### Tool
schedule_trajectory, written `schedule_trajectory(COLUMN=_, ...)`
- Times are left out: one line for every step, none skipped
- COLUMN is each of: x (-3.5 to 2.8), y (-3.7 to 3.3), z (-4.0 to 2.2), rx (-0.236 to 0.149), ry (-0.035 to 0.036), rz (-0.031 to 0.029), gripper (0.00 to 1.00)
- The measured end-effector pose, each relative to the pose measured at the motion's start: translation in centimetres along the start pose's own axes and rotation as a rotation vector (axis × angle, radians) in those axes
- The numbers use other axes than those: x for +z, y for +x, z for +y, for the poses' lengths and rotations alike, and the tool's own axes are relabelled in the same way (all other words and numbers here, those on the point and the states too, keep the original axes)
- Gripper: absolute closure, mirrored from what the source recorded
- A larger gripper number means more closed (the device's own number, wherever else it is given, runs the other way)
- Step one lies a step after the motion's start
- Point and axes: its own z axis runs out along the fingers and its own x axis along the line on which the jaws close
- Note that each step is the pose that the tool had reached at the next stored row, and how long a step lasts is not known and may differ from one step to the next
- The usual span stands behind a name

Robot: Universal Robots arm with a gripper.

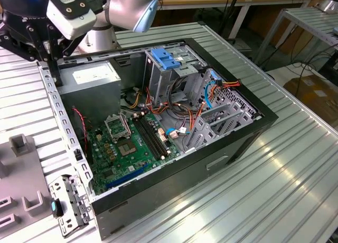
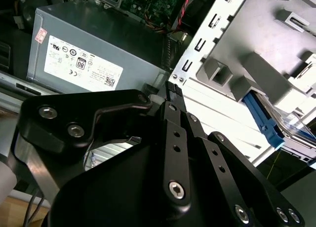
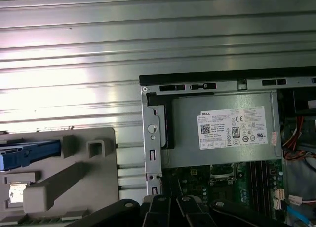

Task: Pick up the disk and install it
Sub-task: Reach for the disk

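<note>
The disk [image 3: 28, 153] lies in a grey holder [image 3: 94, 172] on the table outside the computer case, showing its blue rail. In the second wrist view its blue rail and a pale corner of the disk [image 2: 264, 119] peek out of the same holder [image 2: 256, 64]. My gripper [image 2: 171, 91] hangs above the case's corner by the power supply, apart from the disk, and its fingers look shut with nothing between them. The exterior view shows the gripper [image 1: 51, 68] at that corner, and its black links [image 3: 173, 207] appear in the first wrist view.
The open computer case [image 1: 232, 142] lies on a ribbed metal table [image 1: 296, 164]. Inside are a grey power supply [image 1: 92, 74], a green motherboard [image 1: 132, 145], loose cables and a metal drive cage with a blue latch [image 1: 166, 58]. Grey fixtures [image 1: 21, 145] stand at the exterior view's left.
</note>
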Motion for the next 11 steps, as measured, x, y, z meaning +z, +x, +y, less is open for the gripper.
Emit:
schedule_trajectory(x=0.0, y=0.07, z=-0.01, rx=0.0, ry=0.0, rz=0.0, gripper=0.89)
schedule_trajectory(x=0.0, y=0.16, z=-0.01, rx=0.0, ry=0.0, rz=0.0, gripper=0.89)
schedule_trajectory(x=0.0, y=0.22, z=-0.02, rx=0.0, ry=0.0, rz=0.0, gripper=0.89)
schedule_trajectory(x=-0.01, y=0.31, z=-0.02, rx=0.0, ry=0.0, rz=0.0, gripper=0.89)
schedule_trajectory(x=-0.01, y=0.38, z=-0.03, rx=0.0, ry=0.0, rz=0.0, gripper=0.89)
schedule_trajectory(x=-0.01, y=0.47, z=-0.04, rx=0.0, ry=0.0, rz=0.0, gripper=0.89)
schedule_trajectory(x=-0.01, y=0.54, z=-0.04, rx=0.0, ry=0.0, rz=0.0, gripper=0.89)
schedule_trajectory(x=-0.02, y=0.62, z=-0.05, rx=0.0, ry=0.0, rz=0.0, gripper=0.89)
schedule_trajectory(x=-0.02, y=0.68, z=-0.05, rx=0.0, ry=0.0, rz=0.0, gripper=0.89)
schedule_trajectory(x=-0.02, y=0.79, z=-0.06, rx=0.0, ry=0.0, rz=0.0, gripper=0.89)
schedule_trajectory(x=-0.03, y=0.87, z=-0.07, rx=0.0, ry=0.0, rz=0.0001, gripper=0.89)
